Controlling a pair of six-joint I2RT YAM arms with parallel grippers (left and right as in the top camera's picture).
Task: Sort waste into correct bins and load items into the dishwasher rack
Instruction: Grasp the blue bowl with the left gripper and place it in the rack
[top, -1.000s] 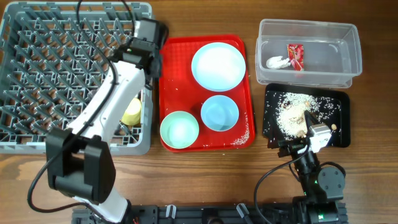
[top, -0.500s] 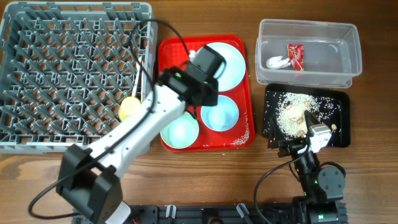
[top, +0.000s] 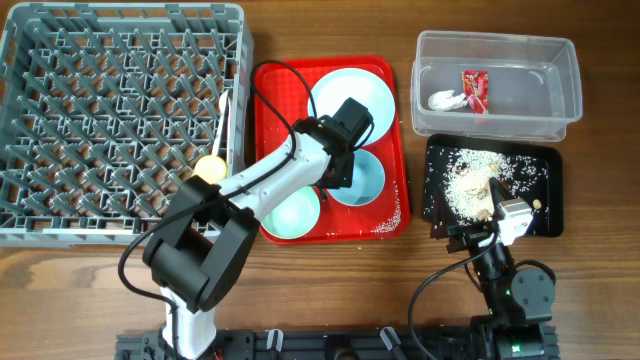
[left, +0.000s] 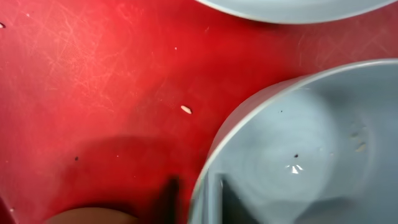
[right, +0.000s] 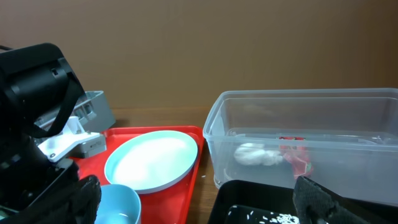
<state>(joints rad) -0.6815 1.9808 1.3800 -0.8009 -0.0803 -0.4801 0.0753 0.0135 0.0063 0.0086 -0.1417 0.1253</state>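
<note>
Waste side done, by the look of it: red wrapper (top: 473, 90) and crumpled napkin (top: 445, 100) inside the clear tub (top: 560, 60), rice scraps (top: 468, 185) spread on the black tray (top: 545, 190). Loading barely begun: yellow cup (top: 208, 168) among the pegs near the right edge of the rack (top: 60, 120), with a white utensil (top: 224, 112) lying along that same edge, fork or spoon impossible to tell. Not yet loaded: plate (top: 375, 100), the bowl nearer it (top: 362, 185) and the other bowl (top: 290, 215), all on the red serving tray (top: 270, 90) on the bench (top: 330, 270). Left gripper (left: 198, 193) down at the bowl nearer the plate, jaws narrowly parted astride its rim, one finger inside and one outside, not visibly pinching. Right gripper (right: 199, 202) resting by the black tray, jaws wide and empty. Second utensil nowhere to be seen. Likely next in hand: lifting that bowl across to the rack
</note>
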